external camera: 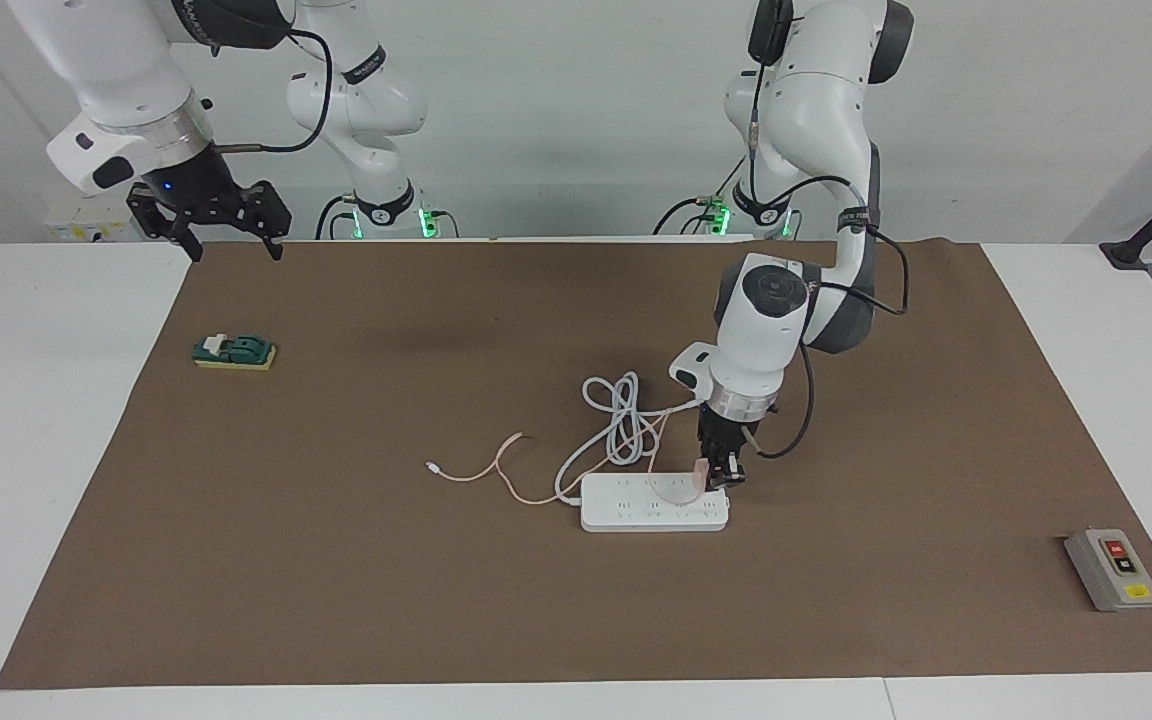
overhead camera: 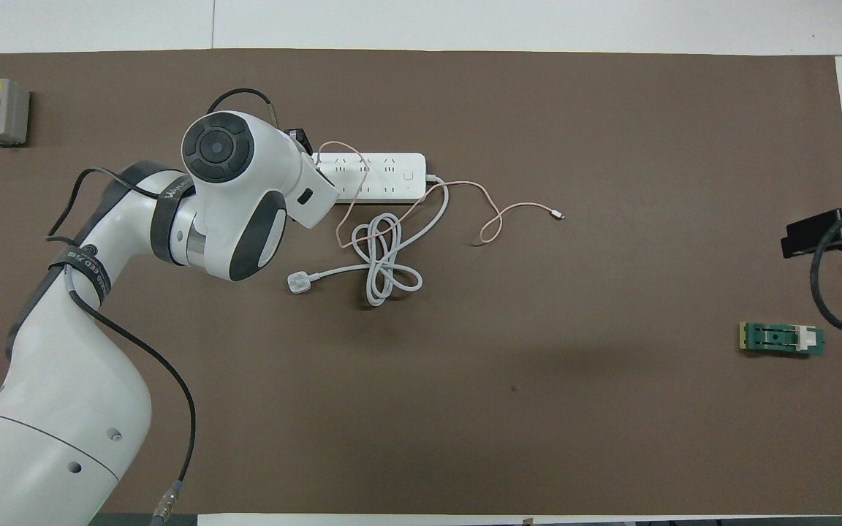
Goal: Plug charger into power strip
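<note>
The white power strip (external camera: 636, 505) (overhead camera: 381, 177) lies flat near the middle of the brown mat. My left gripper (external camera: 723, 478) is shut on the small pink charger (external camera: 701, 471) and holds it low over the strip's end toward the left arm's end of the table. I cannot tell whether its prongs touch the sockets. The charger's thin pink cable (external camera: 496, 475) (overhead camera: 498, 215) trails across the strip onto the mat. In the overhead view the left arm's wrist hides the charger. My right gripper (external camera: 233, 242) waits open, raised over the middle of the mat's edge at the right arm's end.
A white three-pin plug (overhead camera: 298, 283) with a coiled thick cord (external camera: 622, 415) lies beside the strip, nearer to the robots. A grey button box (external camera: 1112, 568) sits toward the left arm's end. A green block (external camera: 234, 352) rests toward the right arm's end.
</note>
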{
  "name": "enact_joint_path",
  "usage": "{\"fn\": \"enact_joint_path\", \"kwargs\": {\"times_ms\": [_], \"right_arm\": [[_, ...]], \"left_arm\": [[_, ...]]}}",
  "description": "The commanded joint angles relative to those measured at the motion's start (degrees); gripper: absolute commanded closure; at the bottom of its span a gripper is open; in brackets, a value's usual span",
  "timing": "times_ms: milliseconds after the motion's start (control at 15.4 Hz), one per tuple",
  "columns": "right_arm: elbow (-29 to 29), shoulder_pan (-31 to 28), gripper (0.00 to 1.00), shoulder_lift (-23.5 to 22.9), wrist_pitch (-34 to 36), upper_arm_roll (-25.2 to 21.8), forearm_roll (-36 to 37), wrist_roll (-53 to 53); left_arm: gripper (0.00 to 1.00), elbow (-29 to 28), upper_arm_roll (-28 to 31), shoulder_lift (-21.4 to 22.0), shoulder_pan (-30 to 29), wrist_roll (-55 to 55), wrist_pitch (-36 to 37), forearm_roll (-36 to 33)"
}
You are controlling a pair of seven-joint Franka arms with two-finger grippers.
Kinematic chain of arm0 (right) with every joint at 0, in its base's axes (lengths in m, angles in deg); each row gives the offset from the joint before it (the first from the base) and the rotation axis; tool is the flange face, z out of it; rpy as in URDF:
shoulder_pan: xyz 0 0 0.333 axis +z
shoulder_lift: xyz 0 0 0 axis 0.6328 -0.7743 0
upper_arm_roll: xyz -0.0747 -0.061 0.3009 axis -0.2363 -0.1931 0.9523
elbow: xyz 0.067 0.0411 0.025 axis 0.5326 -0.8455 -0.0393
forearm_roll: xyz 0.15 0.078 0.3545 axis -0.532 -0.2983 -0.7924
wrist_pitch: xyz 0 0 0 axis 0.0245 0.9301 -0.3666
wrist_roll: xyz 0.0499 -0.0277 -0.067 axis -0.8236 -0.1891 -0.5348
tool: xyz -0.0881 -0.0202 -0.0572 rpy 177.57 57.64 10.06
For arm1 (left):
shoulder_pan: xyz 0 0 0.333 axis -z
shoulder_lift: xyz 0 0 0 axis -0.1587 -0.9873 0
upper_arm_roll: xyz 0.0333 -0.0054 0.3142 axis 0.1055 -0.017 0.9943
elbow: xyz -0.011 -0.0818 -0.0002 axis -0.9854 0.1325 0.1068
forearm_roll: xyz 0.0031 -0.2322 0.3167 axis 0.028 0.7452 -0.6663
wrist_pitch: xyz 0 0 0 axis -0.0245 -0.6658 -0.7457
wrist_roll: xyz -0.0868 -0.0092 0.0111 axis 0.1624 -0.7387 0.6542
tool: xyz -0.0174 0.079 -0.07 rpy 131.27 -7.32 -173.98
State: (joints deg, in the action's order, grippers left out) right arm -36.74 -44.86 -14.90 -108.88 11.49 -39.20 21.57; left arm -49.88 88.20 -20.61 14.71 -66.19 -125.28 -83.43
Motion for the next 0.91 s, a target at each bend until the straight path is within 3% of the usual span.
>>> {"fn": "enact_joint_path", "kwargs": {"times_ms": [0, 842], "right_arm": [[-0.4, -0.6, 0.0, 0.6, -0.7, 0.6, -0.9, 1.1], [-0.5, -1.0, 0.0, 0.7, -0.6, 0.5, -0.9, 0.8]], "left_arm": [[0.89, -1.7, 0.5, 0.6, 0.2, -0.2, 0.7, -2.7], [0.89, -3.9, 0.1, 1.5, 0.6, -0.2, 1.9, -2.6]]}}
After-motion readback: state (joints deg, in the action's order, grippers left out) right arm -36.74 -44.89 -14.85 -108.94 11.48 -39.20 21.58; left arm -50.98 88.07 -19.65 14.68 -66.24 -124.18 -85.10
